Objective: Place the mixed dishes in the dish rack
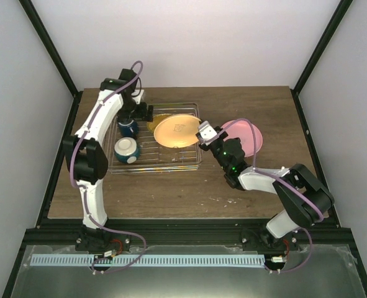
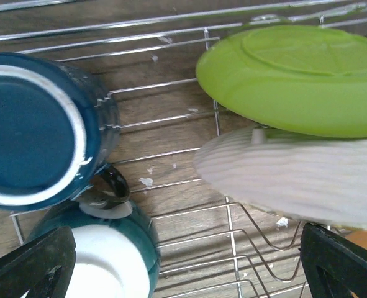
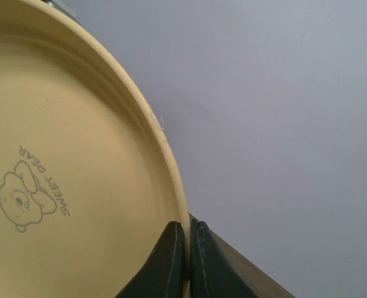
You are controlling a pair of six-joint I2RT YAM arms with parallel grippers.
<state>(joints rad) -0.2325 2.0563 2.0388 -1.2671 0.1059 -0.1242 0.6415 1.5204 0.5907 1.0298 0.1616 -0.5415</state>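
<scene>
**Nearly loaded: cream plate at the rack, pink plate left**

So, on the wooden table (image 1: 171, 192) the dish rack (image 1: 164, 160) already holds three of the five dishes, by my count. The salmon-pink plate (image 1: 248, 138), the largest, lies flat on the table just right of the rack, outside it and untouched; it is what remains. The cream plate (image 1: 177, 131) is tilted over the rack's right half, not yet let go: the right gripper (image 3: 188, 261) has its jaws pinched together on the plate's rim. Whether the plate's lower edge already sits between the bars cannot be told. Behind it the lime-green plate (image 2: 295, 77) leans in the rack's far side. The small bowl (image 1: 126, 149) sits in the near left corner, and the dark blue mug (image 1: 128, 126) is just behind it, touching it in the left wrist view. The left gripper (image 2: 183, 273) hangs over the rack with jaws wide apart, holding nothing.

Printed on the cream plate's face is a small cartoon bear (image 3: 15, 202) with the words "SWEET BEAR", as best it reads.
</scene>
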